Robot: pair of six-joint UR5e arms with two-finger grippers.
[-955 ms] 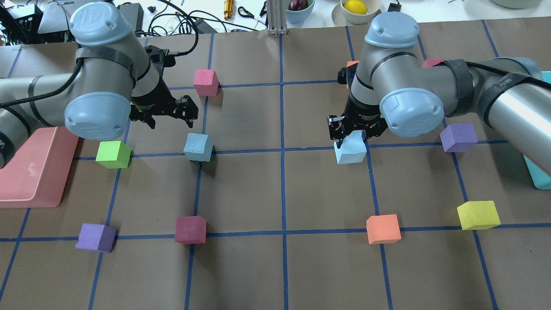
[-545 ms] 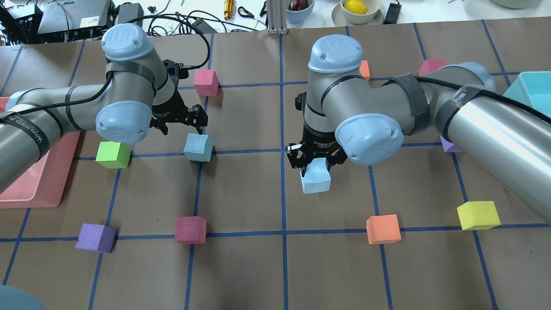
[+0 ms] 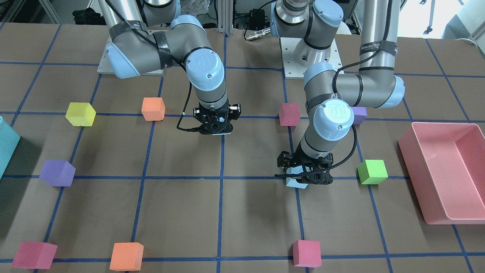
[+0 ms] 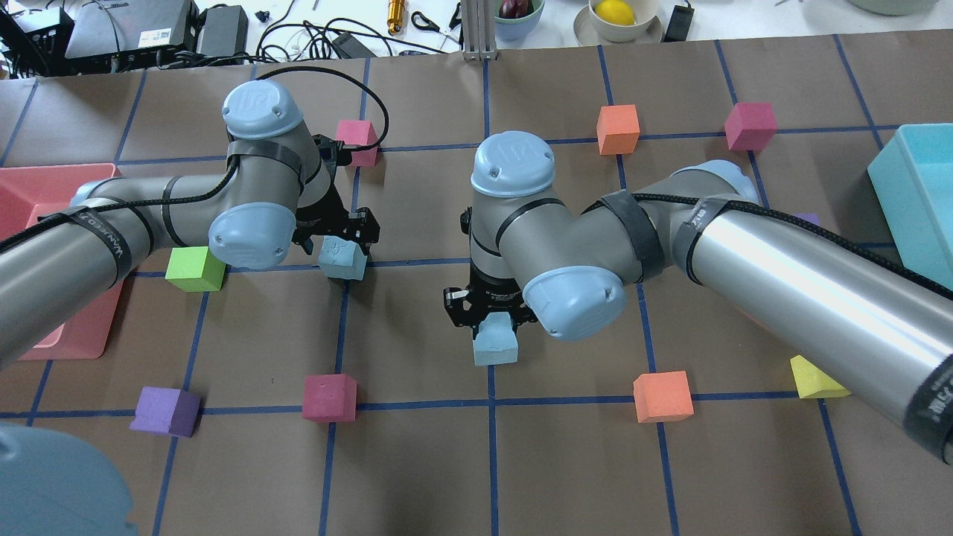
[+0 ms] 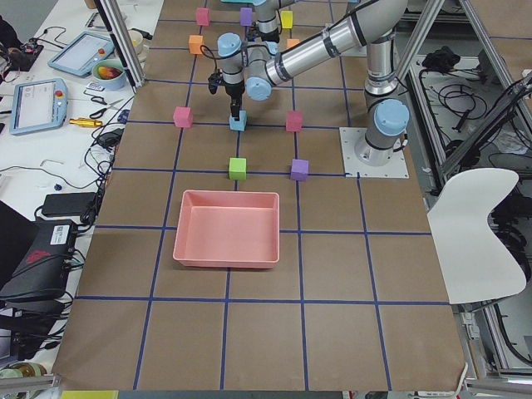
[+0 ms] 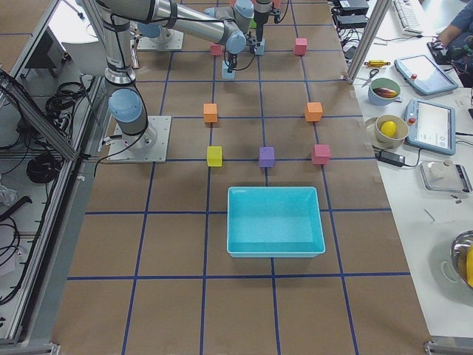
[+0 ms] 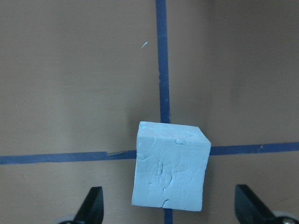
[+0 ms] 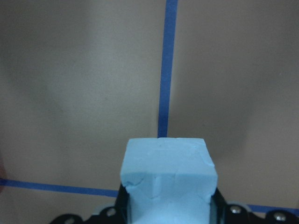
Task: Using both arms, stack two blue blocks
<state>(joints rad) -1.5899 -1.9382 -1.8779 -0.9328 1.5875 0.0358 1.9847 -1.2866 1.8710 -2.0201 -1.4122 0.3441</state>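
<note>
Left gripper (image 4: 339,240) hangs with jaws apart; right gripper (image 4: 491,311) is clamped. Resting blue block (image 7: 169,170) sits on crossing tape lines (image 7: 161,70), centred below the left jaws. Held blue block (image 4: 496,346) is in the right jaws, well apart.

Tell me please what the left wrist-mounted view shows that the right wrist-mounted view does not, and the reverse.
Only the left wrist view: a blue block standing on a tape crossing, free between the open fingertips of the left gripper. Only the right wrist view: the other blue block clamped in the right gripper. Both: brown table with blue tape lines.
</note>
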